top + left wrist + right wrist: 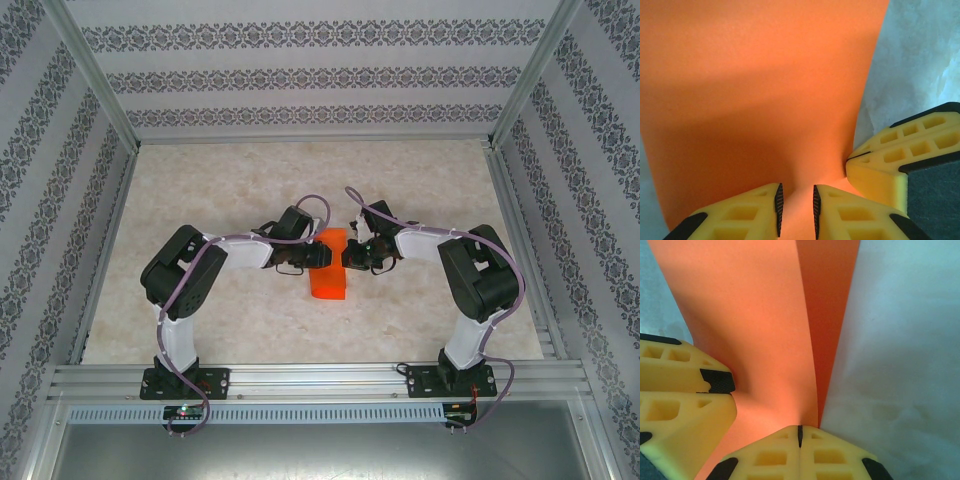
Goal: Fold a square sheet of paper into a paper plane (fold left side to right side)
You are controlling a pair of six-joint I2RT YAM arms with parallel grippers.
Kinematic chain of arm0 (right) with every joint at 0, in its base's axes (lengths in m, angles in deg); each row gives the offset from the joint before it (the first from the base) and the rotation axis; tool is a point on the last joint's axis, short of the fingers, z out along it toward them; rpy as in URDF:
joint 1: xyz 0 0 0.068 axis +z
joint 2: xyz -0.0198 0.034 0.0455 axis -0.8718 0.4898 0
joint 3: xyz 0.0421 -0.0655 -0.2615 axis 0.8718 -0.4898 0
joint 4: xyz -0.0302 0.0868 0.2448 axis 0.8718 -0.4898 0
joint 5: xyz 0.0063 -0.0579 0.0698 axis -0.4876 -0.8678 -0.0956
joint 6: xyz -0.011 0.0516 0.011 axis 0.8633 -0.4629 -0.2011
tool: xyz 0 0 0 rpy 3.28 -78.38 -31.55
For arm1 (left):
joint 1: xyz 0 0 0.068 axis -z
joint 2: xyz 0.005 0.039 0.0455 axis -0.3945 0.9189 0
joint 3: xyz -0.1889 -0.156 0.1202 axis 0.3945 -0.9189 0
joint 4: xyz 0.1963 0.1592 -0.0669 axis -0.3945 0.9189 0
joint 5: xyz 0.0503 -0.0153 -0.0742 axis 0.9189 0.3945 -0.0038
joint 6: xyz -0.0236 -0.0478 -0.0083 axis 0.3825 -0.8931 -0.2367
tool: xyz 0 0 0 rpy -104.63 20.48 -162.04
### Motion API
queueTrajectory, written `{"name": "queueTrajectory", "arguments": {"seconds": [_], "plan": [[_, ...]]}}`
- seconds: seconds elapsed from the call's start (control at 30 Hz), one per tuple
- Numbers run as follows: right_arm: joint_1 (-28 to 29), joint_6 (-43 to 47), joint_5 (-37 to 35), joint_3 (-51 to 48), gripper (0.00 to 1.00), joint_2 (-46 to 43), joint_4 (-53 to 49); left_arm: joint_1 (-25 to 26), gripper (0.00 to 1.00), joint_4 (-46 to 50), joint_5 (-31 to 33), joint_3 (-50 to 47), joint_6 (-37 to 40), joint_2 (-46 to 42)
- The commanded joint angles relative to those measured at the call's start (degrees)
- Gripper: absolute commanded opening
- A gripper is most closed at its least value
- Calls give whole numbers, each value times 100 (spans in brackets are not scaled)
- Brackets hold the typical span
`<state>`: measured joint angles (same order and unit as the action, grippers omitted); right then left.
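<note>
The orange paper lies mid-table. The right end effector is closed, pressing on the paper near its right edge. The left end effector stands slightly parted, with paper in the gap.

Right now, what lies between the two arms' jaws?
The orange paper, folded narrow, bridges that gap, as the top view shows.

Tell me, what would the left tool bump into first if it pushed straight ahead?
The paper: it spreads right in front of the left tool, with orange showing even in the gap at its tip. Depth is hard to judge, so contact may be immediate.
</note>
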<state>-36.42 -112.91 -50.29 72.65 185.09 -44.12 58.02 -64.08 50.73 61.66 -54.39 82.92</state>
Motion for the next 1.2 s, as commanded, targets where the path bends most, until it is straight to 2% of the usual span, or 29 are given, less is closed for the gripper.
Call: {"name": "queueTrajectory", "arguments": {"seconds": [0.0,0.4,0.8,1.17], "plan": [[12,131,-201,-139,0,92,-369,92,27,393,231,-18,2,122],[-243,60,285,482,0,-431,-203,143,26,580,352,34,10,249],[-210,-250,587,1192,0,471,231,160,26,624,382,100,32,250],[-175,-126,164,1410,0,1142,-163,169,27,659,329,165,93,65]]}}
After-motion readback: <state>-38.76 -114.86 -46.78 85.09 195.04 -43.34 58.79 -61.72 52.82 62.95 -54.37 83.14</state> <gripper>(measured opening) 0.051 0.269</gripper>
